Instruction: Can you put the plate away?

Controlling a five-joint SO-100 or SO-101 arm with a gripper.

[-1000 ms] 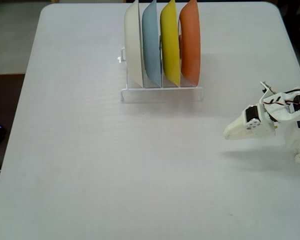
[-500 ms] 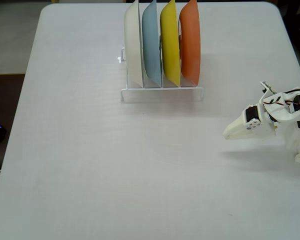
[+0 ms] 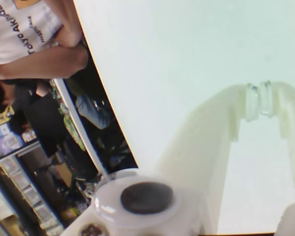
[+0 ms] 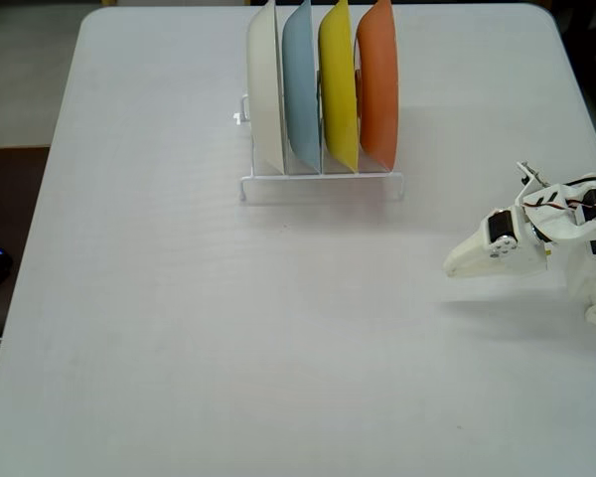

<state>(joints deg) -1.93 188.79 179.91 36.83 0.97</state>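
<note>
The white desk (image 4: 228,328) fills nearly the whole fixed view, its broad middle and near part bare. Toward its far edge stands a white wire rack (image 4: 323,184) with four round plates set on edge in its slots, side by side and close together. From left to right in this view they are a cream plate (image 4: 266,89), a light blue plate (image 4: 300,89), a yellow plate (image 4: 338,89) and the orange plate (image 4: 379,84), which sits upright in the rightmost slot, just beside the yellow one and free of any grip. At the right edge of the fixed view the white arm (image 4: 576,214) is folded low over the desk, well apart from the rack, with red and black wires showing on its upper side. Its pincer (image 4: 452,266) points left along the desk surface and holds nothing. In the wrist view the pincer (image 3: 259,101) is seen against the pale desk (image 3: 177,59), its two pale fingertips (image 3: 251,101) brought together with clear pads touching or almost touching, so it is closed on nothing. At the left of the wrist view, beyond the desk edge, a person in a white printed shirt (image 3: 19,24) stands before dark, cluttered shelves (image 3: 24,167).
</note>
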